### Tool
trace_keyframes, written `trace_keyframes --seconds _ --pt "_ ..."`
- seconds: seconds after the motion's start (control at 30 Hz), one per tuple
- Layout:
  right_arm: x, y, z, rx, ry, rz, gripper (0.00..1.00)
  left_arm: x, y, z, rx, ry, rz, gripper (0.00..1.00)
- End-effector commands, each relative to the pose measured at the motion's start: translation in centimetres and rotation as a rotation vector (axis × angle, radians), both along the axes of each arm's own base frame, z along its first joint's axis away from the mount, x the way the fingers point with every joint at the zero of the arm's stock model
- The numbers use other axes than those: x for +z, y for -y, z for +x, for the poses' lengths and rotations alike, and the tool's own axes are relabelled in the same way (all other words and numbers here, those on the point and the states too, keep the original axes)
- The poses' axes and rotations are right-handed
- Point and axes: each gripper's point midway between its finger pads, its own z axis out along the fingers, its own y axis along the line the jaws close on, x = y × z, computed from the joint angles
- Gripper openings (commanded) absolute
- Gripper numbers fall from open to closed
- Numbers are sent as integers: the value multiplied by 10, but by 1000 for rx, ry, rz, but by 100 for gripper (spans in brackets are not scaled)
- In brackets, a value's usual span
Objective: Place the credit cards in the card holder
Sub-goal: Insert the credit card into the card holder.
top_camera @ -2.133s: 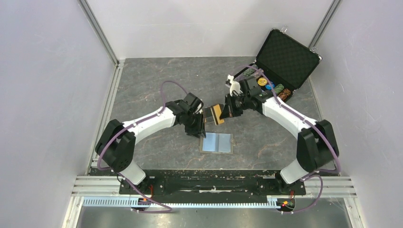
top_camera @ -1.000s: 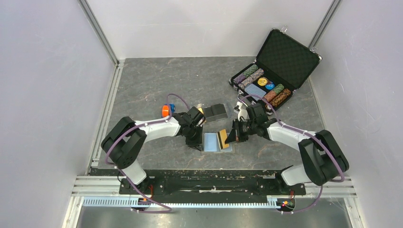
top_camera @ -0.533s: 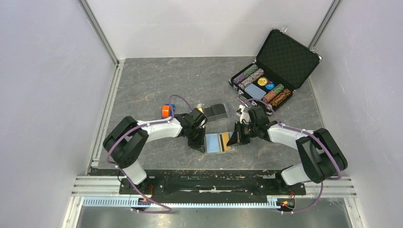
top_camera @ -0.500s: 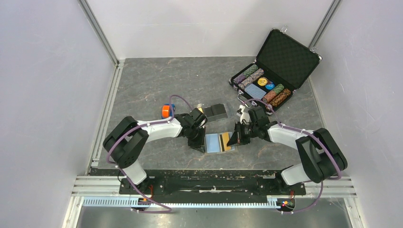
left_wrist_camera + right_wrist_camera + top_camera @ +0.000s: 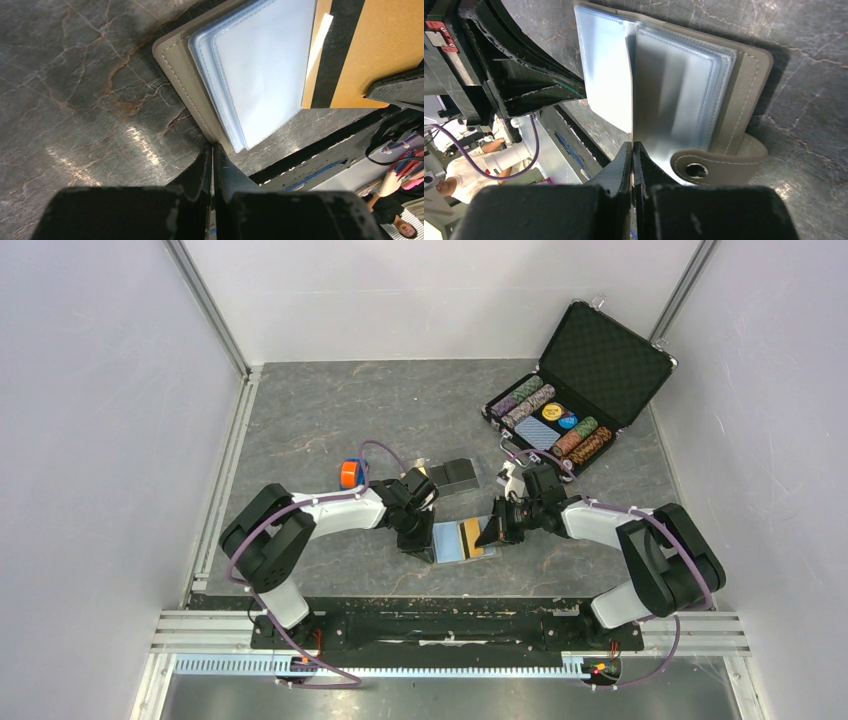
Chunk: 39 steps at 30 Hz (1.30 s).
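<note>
Top external: card holder [image 5: 447, 543] open on grey marbled table [image 5: 330, 410]

Laid flat near the front edge, between both arms, pale blue sleeves up. Left gripper [image 5: 212, 148]: fingers pressed together, tips at the taupe cover's edge; grip on it not determinable. Right gripper [image 5: 631, 146]: fingers pinched on orange-tan credit card [image 5: 372, 50], held edge-on over the sleeves. Poker-chip briefcase [image 5: 605, 360]: open, far right corner.

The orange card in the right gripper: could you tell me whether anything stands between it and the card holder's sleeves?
Nothing visible does. The right gripper holds the orange card right at the clear sleeves of the open card holder, with no other object between them.
</note>
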Motion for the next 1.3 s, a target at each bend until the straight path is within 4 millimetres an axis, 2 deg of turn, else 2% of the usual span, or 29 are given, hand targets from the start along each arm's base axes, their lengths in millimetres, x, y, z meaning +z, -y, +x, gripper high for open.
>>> trace_keyframes --seconds 0.0,0.17,0.57,0.67,0.83,1.0,1.1,1.27 --pt "6 -6 6 9 30 42 0 -7 5 -2 16 -14 21 6" --pt "10 -10 4 16 18 71 0 -8 6 -2 7 -17 28 5" --pt "-17 -1 -10 45 -19 22 0 -10 8 -1 -9 -25 40 5" --pt "-18 5 0 57 5 -18 0 -10 8 -1 -13 -26 44 5" --pt "7 4 23 37 74 4 0 -13 7 -3 -17 -32 50 5" --pt "28 2 32 21 107 32 0 -13 8 -2 -22 -34 56 3" --pt "29 4 34 4 117 23 0 -13 7 -2 -24 -31 58 3" --pt "12 13 28 3 85 -13 0 -14 8 -2 -27 -35 59 2"
